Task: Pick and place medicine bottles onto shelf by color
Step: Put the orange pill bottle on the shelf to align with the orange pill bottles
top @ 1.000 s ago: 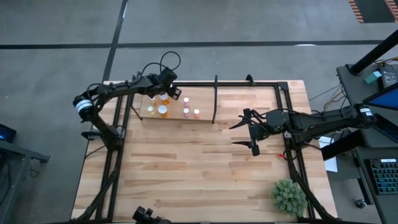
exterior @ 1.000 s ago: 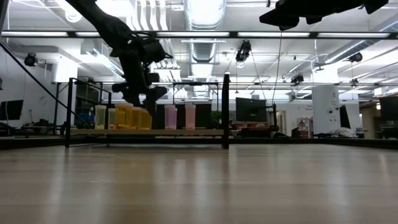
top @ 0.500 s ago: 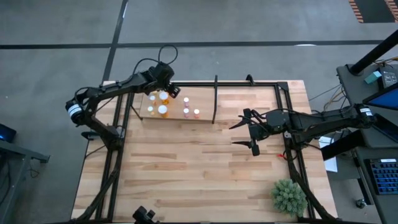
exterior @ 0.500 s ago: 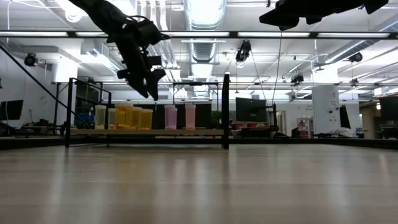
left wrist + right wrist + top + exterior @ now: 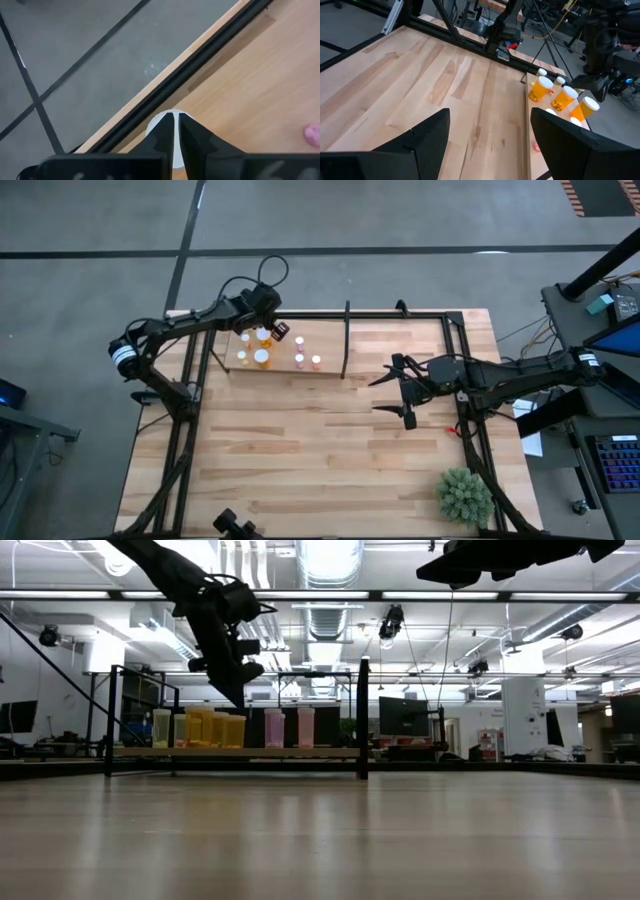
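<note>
Two grippers show. The left gripper (image 5: 277, 329), jaws nearly closed and empty, hangs above the far end of the shelf (image 5: 330, 366) over the orange bottles; its wrist view shows one white cap (image 5: 165, 120) just under the fingertips. The right gripper (image 5: 400, 392), jaws wide and empty, hovers over mid-bench, well apart from the shelf. Seven bottles are countable from above: four orange bottles (image 5: 262, 357) grouped at the shelf's left end, three pink bottles (image 5: 300, 360) beside them. One black post (image 5: 346, 340) stands right of them. One plant (image 5: 465, 496) sits at the bench (image 5: 300, 460) corner.
</note>
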